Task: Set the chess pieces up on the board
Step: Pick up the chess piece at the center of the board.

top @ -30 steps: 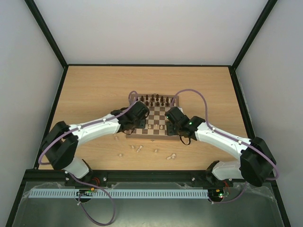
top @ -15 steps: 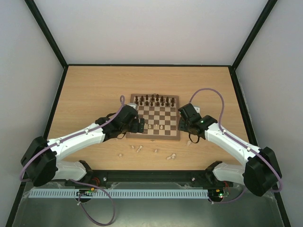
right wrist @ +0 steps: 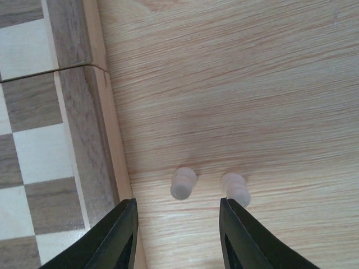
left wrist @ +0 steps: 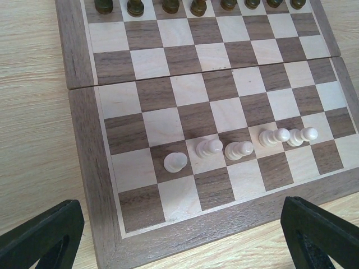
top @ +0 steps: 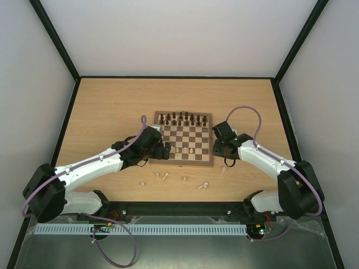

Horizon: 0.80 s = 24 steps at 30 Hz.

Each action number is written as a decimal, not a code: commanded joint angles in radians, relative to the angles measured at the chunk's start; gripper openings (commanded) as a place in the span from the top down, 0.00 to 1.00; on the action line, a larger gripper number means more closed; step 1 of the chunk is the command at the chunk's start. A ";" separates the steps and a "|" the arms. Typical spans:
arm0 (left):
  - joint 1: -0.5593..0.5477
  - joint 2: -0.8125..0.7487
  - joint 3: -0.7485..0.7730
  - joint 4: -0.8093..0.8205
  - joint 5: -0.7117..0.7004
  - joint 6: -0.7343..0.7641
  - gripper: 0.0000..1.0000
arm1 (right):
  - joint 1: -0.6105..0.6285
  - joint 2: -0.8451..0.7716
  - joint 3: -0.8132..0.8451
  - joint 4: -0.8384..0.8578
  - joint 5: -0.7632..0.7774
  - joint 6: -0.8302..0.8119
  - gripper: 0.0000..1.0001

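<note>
Right arm (top: 263, 159) shifted slightly beside the board (top: 190, 134), right jaws released over two chess pieces (right wrist: 183, 183), left jaws released, empty

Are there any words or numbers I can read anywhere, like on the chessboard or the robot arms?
None can be read. The board has no letters or numbers on its border, the chess pieces are plain, and the left arm, right arm and table show no label.

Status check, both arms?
Left gripper open over board corner. Right gripper open above two white pieces on table. Five white pawns standing on board. Nothing blocking.
</note>
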 commanded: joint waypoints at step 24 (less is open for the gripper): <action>0.015 0.025 0.012 -0.006 -0.025 -0.010 0.01 | -0.063 0.146 -0.026 0.100 -0.069 -0.091 0.78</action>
